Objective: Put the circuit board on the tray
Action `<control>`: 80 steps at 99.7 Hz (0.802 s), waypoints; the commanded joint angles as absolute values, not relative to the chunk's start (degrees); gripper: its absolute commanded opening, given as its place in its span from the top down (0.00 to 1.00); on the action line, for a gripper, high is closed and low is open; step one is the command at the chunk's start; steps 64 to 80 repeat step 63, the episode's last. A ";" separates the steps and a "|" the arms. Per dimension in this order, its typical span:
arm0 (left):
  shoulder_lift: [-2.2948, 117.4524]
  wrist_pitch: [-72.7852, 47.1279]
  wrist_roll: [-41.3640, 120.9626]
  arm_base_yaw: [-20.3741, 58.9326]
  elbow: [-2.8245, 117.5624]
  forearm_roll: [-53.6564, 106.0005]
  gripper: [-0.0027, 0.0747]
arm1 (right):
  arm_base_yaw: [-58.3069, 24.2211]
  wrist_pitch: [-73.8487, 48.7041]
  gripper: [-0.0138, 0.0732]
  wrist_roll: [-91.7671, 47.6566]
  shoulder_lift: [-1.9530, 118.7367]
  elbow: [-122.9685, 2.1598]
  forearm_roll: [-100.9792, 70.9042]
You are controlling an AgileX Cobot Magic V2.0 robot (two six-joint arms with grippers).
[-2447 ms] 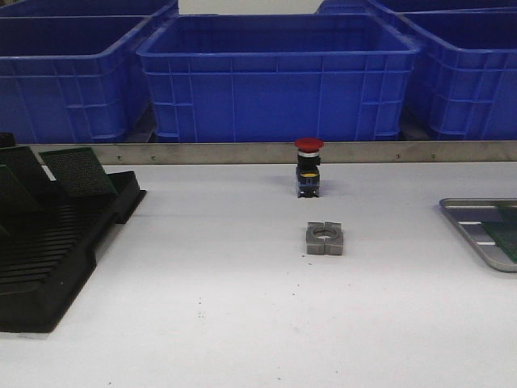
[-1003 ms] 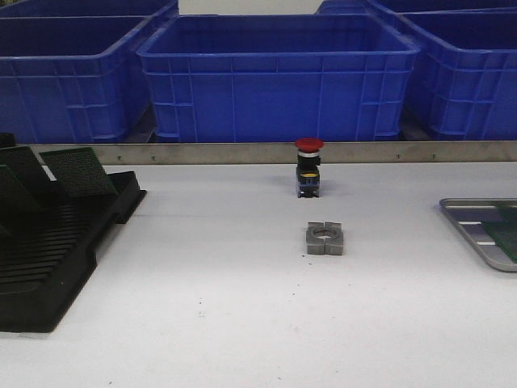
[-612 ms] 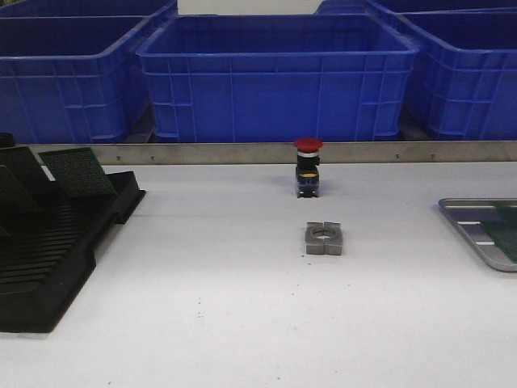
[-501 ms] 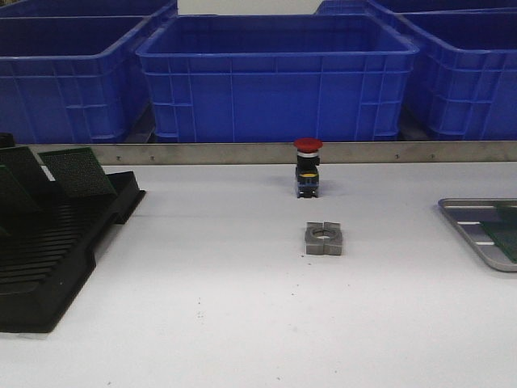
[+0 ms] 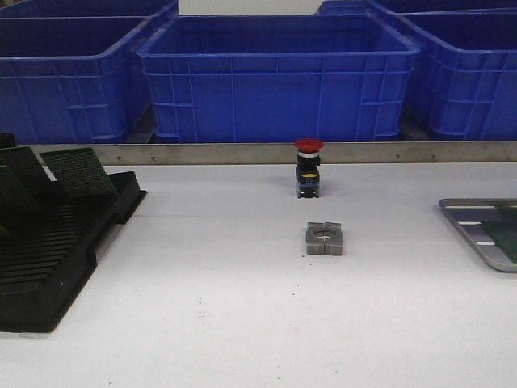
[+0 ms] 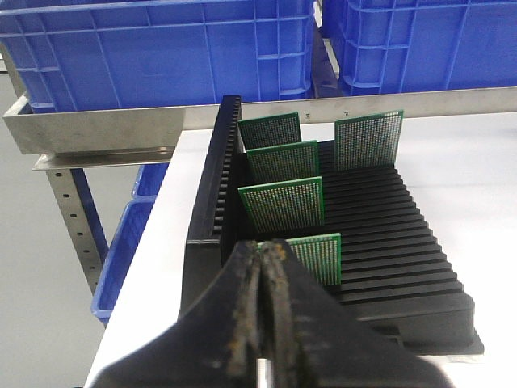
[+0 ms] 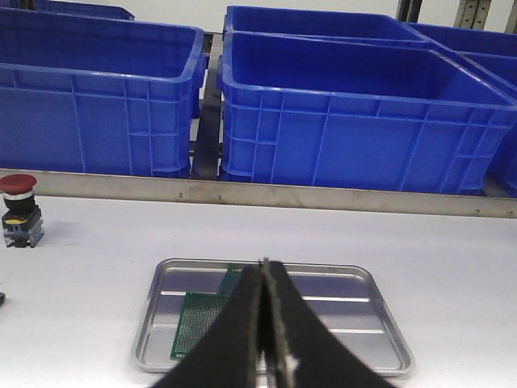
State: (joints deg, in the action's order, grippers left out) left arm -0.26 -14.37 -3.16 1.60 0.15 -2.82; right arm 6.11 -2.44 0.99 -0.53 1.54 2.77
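Observation:
The silver tray (image 7: pixel 371 283) lies on the white table below my right gripper (image 7: pixel 264 265), which is shut and empty above it. A green circuit board (image 7: pixel 202 319) lies flat in the tray, with a second one (image 7: pixel 233 280) partly behind the fingers. In the front view only the tray's left part (image 5: pixel 477 230) shows, at the right edge. My left gripper (image 6: pixel 264 246) is shut and empty above the near end of the black slotted rack (image 6: pixel 404 242). Several green boards stand in the rack, the nearest (image 6: pixel 317 257) just past the fingertips. Neither gripper shows in the front view.
A red push button (image 5: pixel 308 166) stands at the table's back middle, with a grey metal block (image 5: pixel 325 238) in front of it. The black rack (image 5: pixel 48 259) is at the left. Blue bins (image 5: pixel 275 77) line the back behind a metal rail (image 5: pixel 242 153).

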 commanded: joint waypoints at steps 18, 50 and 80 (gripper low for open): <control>-2.08 -9.88 -3.68 1.37 -1.51 -2.79 0.99 | 6.21 2.38 0.91 2.15 -1.80 1.73 4.50; -2.08 -9.88 -3.68 1.37 -1.51 -2.79 0.99 | 6.21 2.38 0.91 2.15 -1.80 1.73 4.50; -2.08 -9.88 -3.68 1.37 -1.51 -2.79 0.99 | 6.21 2.38 0.91 2.15 -1.80 1.73 4.50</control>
